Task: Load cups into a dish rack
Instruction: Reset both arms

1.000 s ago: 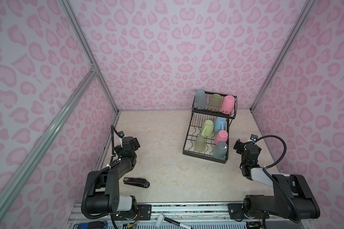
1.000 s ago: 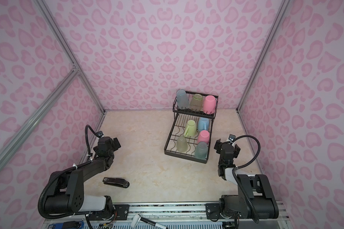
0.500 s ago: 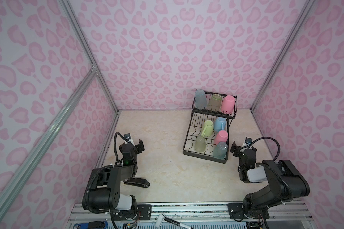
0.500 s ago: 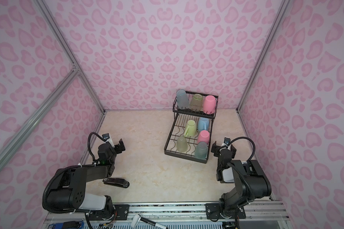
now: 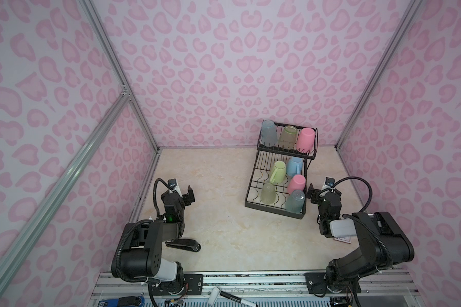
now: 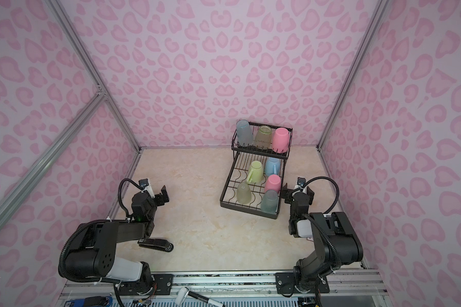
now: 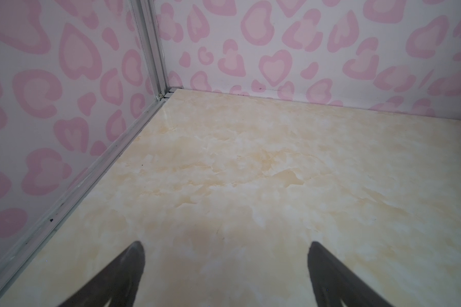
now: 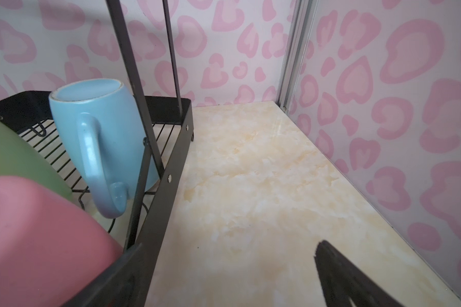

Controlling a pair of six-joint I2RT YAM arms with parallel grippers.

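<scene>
The left gripper (image 5: 183, 190) is hovering over the surface (image 5: 224, 226) near its left edge. Its jaws are standing wide apart and gripping nothing (the left wrist view is showing only bare marbled top between the two dark fingers (image 7: 123, 273)). The right gripper (image 5: 323, 190) is also gaping fully and carrying nothing. It is hanging near the right edge, just beside the right side of the dish rack (image 5: 273, 211); whether a finger is touching the frame I cannot tell. The rack is sitting toward the far right corner, and all eight cups are resting in it. The grey-blue tumbler (image 5: 268, 132), yellowish tumbler (image 5: 288, 135) and a pink tumbler (image 5: 305, 138) are lining the raised upper basket. The yellow-green mug (image 5: 278, 171), light blue mug (image 5: 294, 166), second pink tumbler (image 5: 296, 184), green tumbler (image 5: 268, 192) and teal tumbler (image 5: 294, 200) are occupying the lower grid. A black stapler (image 5: 183, 243) is lying toward the front left corner, beside the left arm.
</scene>
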